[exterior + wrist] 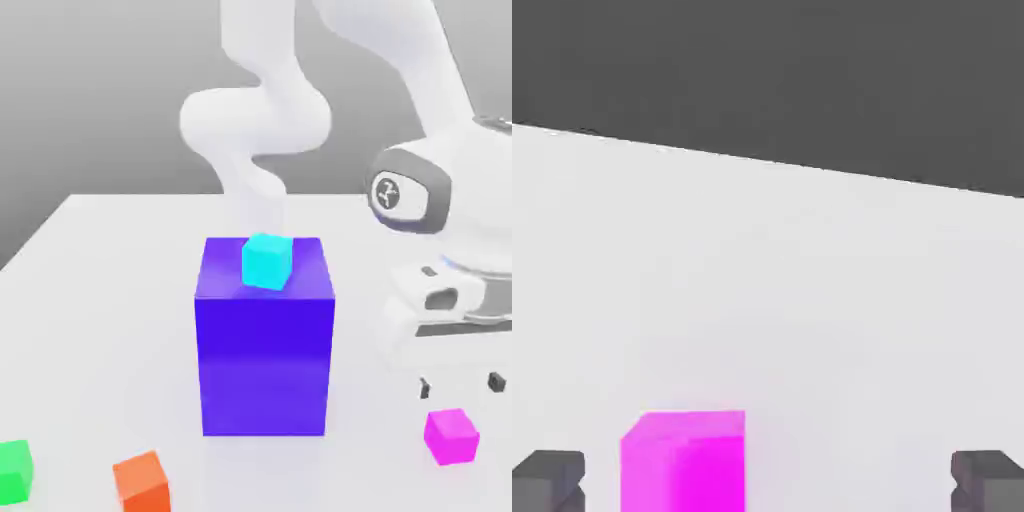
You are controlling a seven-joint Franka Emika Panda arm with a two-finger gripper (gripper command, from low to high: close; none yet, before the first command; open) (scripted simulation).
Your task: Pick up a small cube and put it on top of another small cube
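The small magenta cube rests on the white table near the exterior view's right front. My gripper hangs just above it, open, with nothing between its dark fingertips. In the hand view the same magenta cube lies on the table, nearer one fingertip than the other, inside the wide gap of my gripper. A small cyan cube sits on top of the big blue-purple block in the middle of the table.
A green cube and an orange cube lie at the front on the exterior view's left. The white table ends behind the block, and the arm's base rises there.
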